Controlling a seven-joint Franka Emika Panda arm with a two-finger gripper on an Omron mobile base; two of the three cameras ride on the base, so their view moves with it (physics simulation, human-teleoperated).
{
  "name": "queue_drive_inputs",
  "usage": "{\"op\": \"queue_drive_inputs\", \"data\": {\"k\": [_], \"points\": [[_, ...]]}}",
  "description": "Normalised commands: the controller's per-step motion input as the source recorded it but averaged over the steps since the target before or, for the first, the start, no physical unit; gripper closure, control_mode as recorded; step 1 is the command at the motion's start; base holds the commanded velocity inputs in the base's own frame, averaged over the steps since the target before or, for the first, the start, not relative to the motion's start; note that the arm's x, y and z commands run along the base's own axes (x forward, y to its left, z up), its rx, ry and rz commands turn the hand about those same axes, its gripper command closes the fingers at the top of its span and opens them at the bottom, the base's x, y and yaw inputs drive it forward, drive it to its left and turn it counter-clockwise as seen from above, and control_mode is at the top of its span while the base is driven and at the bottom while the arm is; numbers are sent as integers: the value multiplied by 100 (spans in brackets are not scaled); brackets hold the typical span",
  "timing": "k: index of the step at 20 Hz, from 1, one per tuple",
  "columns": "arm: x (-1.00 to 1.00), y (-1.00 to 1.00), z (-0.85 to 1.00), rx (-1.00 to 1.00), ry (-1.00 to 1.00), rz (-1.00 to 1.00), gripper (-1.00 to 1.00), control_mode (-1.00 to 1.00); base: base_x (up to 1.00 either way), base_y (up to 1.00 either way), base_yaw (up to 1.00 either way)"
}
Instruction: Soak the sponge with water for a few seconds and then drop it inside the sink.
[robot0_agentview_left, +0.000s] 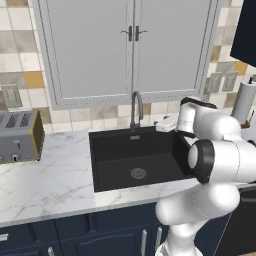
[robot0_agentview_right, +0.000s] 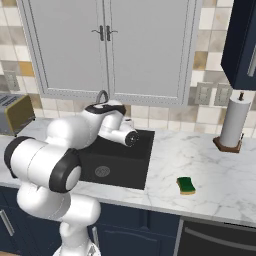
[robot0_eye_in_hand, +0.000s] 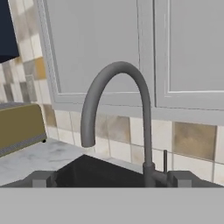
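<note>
Hand (robot0_eye_in_hand: 112, 177) spread wide, empty — level, facing the faucet (robot0_eye_in_hand: 120, 118) over the sink (robot0_agentview_left: 107, 142).

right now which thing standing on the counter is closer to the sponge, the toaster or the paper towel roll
The paper towel roll: it shares the sponge's side of the sink; the toaster stands across the basin.

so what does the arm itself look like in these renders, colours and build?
Glossy white arm built of fat rounded segments, with black bands and dark round caps at the joints. No cables or markings can be seen. In the hand view the gripper ends in two small blocky dark grey fingertips. The jaws stand wide apart.
</note>
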Motion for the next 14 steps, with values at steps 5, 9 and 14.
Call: {"op": "queue_drive_inputs", "data": {"k": [5,9,14], "points": [[8,0,-14,0,-1,0,-100,-100,0,0,0],[4,0,-4,0,0,0,-100,-100,0,0,0],[2,2,0,0,-2,0,-100,-100,0,0,0]]}}
